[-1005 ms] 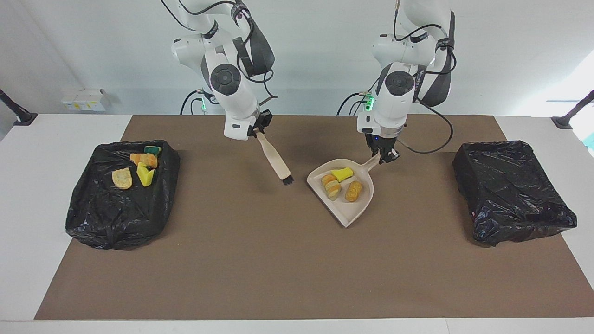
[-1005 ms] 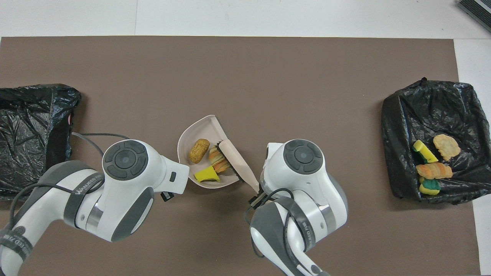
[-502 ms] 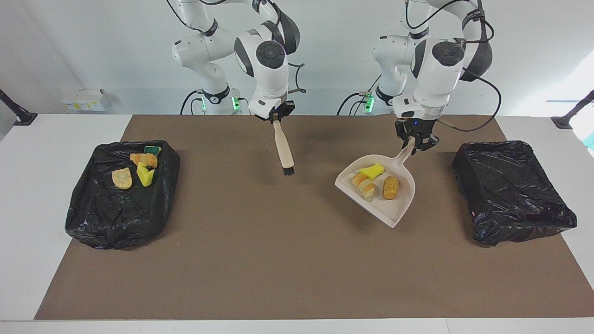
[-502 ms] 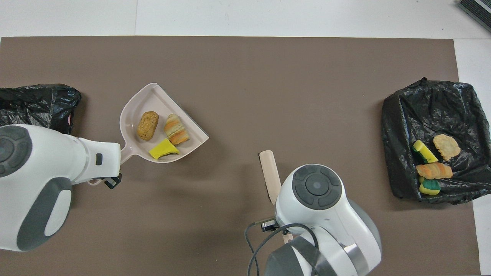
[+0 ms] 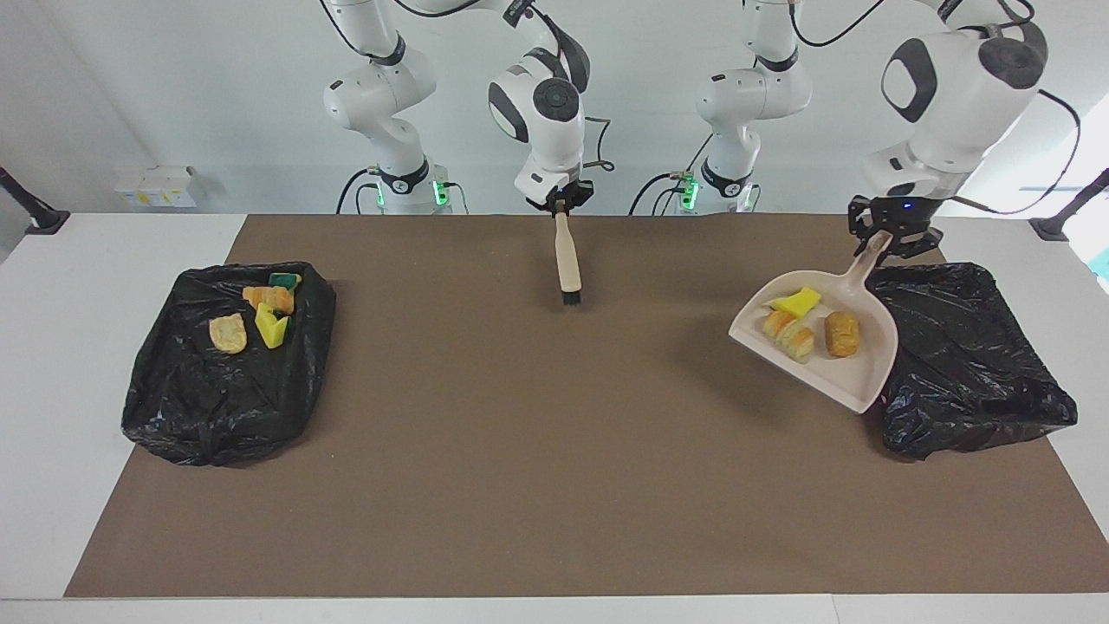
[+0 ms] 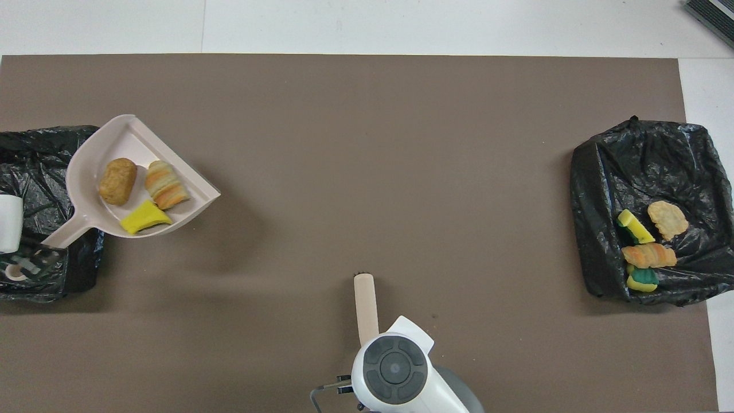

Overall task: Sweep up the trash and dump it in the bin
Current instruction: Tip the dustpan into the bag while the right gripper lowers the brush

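1. two black-lined bins sit on a brown mat (image 5: 485, 485) that covers most of a white table (image 5: 52, 347); one bin (image 5: 970, 355) lies at the left arm's end, the other bin (image 5: 227, 364) at the right arm's end.
2. left gripper (image 5: 892, 232) is raised over the inner edge of the left-end bin, jaws pinching the handle of a beige dustpan (image 5: 845, 377), which is airborne and partly over that bin's edge.
3. three trash pieces (image 5: 806, 325) rest in the dustpan: one yellow sponge scrap, one striped bread-like chunk, one brown chunk.
4. four trash scraps (image 5: 260, 314) lie inside the right-end bin.
5. right gripper (image 5: 561, 201) is over the mat's edge nearest the robots, jaws pinching the handle of a beige brush (image 5: 567, 260), bristles hanging down above the mat.
6. room: pale wall; a small white box (image 5: 156, 186) stands against it past the right arm's end of the table.
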You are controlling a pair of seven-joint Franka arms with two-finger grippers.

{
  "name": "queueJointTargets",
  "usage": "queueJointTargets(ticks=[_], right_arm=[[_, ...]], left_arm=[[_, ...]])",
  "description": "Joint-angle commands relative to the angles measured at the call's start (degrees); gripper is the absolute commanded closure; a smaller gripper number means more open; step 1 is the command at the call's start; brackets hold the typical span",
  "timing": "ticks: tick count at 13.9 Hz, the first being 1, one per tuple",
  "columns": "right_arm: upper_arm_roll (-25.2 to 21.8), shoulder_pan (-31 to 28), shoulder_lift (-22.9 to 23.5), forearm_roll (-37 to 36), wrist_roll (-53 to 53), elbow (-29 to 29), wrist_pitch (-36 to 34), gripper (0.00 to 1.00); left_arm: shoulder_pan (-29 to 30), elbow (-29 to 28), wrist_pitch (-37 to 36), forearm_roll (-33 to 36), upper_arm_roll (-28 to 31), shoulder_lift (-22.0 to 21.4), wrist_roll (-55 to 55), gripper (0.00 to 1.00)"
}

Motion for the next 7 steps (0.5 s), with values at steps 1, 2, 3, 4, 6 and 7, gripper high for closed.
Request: queueJointTargets(ticks=[1, 2, 3, 4, 6, 7], right_arm=[[-0.16, 1.72, 3.91, 1.26, 2.01, -0.32, 4.23, 1.00], [-0.16, 2.25, 4.44, 1.26, 3.58, -0.24, 5.21, 1.00], [-0.25, 2.26, 4.71, 1.26, 3.95, 0.20, 4.69, 0.55], [-0.25, 2.34, 4.80, 0.73, 4.13, 0.64, 4.34, 0.01], [-0.34, 2.17, 4.89, 0.38, 4.04, 2.48, 2.94, 0.00], [-0.51, 1.65, 4.80, 0.29, 3.95, 3.97, 1.10, 0.00]], left_arm=[[8.71, 3.29, -2.65, -1.06, -0.20, 1.51, 2.44, 1.00], [10.65, 3.81, -2.82, -0.97, -0.11, 1.68, 4.01, 1.00], [13.02, 4.77, -2.83, -0.88, -0.11, 2.47, 6.37, 1.00], [15.74, 6.78, -3.17, -0.88, -0.11, 3.87, 8.83, 1.00], [20.06, 13.36, -5.63, 0.34, -0.11, 8.69, 14.80, 1.00], [21.55, 16.53, -6.16, 2.35, -0.11, 11.15, 17.88, 1.00]])
